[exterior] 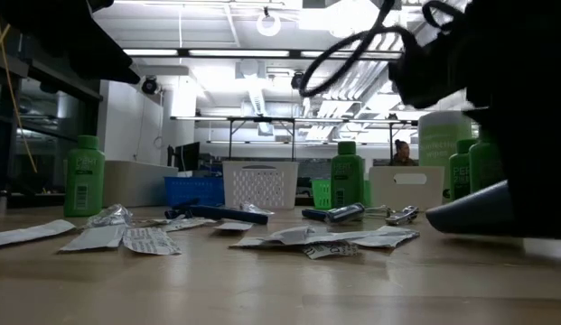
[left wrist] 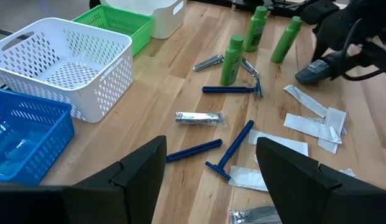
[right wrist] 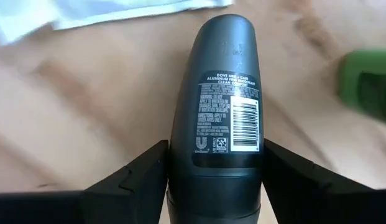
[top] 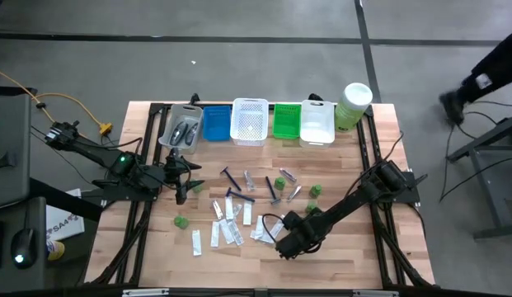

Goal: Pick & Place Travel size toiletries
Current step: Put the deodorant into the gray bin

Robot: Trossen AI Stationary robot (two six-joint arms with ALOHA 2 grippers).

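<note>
Now: right gripper (right wrist: 214,186) round 1 grey deodorant (right wrist: 217,99); left gripper (left wrist: 208,180) spread; 5 baskets (top: 249,120).

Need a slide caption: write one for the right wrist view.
Right gripper closing around a dark grey deodorant stick on the wooden table.

Green bottle (exterior: 84,175) beside scattered sachets (exterior: 126,238)
</note>
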